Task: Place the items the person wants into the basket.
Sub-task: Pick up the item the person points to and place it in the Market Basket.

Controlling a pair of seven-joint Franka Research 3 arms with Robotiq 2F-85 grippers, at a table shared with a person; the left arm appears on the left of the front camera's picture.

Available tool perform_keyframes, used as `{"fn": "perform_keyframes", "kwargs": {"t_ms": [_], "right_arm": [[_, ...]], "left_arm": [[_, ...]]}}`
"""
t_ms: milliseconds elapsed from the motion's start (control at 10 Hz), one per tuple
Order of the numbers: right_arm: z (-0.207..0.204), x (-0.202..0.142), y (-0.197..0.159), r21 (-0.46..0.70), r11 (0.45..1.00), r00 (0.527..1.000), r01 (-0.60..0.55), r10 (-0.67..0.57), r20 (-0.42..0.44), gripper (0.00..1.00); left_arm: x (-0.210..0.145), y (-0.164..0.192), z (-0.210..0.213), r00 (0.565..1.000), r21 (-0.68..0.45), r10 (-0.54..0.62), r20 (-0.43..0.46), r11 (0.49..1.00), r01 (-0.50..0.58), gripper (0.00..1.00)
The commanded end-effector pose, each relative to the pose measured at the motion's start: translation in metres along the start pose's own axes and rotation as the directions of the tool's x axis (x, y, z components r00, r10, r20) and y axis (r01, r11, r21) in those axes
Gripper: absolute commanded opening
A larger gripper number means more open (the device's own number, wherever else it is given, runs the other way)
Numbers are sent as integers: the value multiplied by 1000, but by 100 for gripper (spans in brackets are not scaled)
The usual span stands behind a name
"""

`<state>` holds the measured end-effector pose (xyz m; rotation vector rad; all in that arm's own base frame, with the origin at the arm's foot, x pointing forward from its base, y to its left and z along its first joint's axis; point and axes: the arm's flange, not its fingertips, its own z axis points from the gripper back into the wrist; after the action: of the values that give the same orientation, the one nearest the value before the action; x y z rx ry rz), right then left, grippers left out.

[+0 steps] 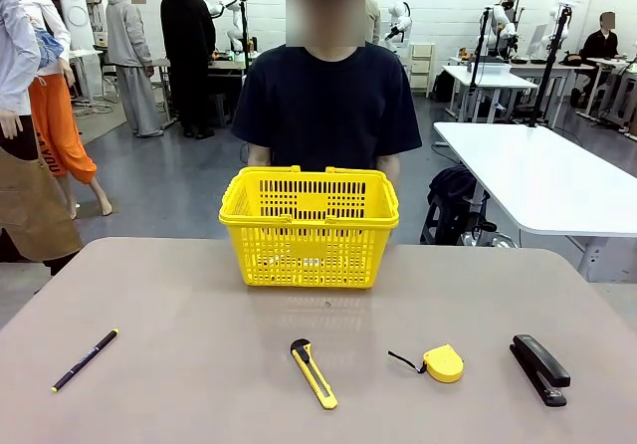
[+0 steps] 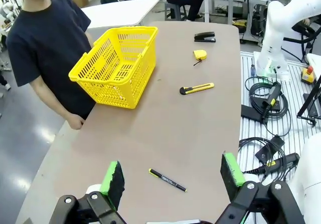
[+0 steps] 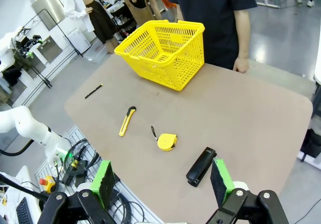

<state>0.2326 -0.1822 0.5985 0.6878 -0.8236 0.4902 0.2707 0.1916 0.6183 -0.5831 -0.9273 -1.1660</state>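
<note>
- Hovering above the tabletop (image 1: 179, 295), my left hand (image 2: 172, 174) is spread wide with nothing between its pads. The pen (image 2: 167, 179) lies flat on the tabletop just beyond them.
- My right hand (image 3: 162, 180) is just as wide apart and just as empty. The stapler (image 3: 201, 166) is the thing nearest it, and the tape measure (image 3: 166, 142) is a little farther off.
- From the front, the basket (image 1: 309, 225) stands at 12 o'clock on the far side, right in front of the person (image 1: 328, 106). The person's hand (image 3: 241, 65) rests on the far edge.
- The pen sits at 8 o'clock, the box cutter (image 1: 314, 373) at 6, the tape measure at 5 and the stapler at 4. All of them lie well apart from the basket.
- As I judge it, the job is barely begun: the pen and the tape measure are both wanted and neither has been lifted yet.
- The box cutter and the stapler should stay where they are.
- Through the open top I can tell that nothing lies inside the basket.
</note>
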Motion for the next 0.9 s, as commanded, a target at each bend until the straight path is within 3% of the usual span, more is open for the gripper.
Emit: {"fn": "perform_keyframes", "kwargs": {"t_ms": [0, 800], "right_arm": [[-1, 1, -1, 20, 1000, 1000, -13, 13, 17, 100], [-1, 1, -1, 20, 1000, 1000, -13, 13, 17, 100]], "left_arm": [[-4, 1, 3, 999, -12, -21, 26, 1000, 22, 100], [-4, 1, 3, 999, -12, -21, 26, 1000, 22, 100]]}}
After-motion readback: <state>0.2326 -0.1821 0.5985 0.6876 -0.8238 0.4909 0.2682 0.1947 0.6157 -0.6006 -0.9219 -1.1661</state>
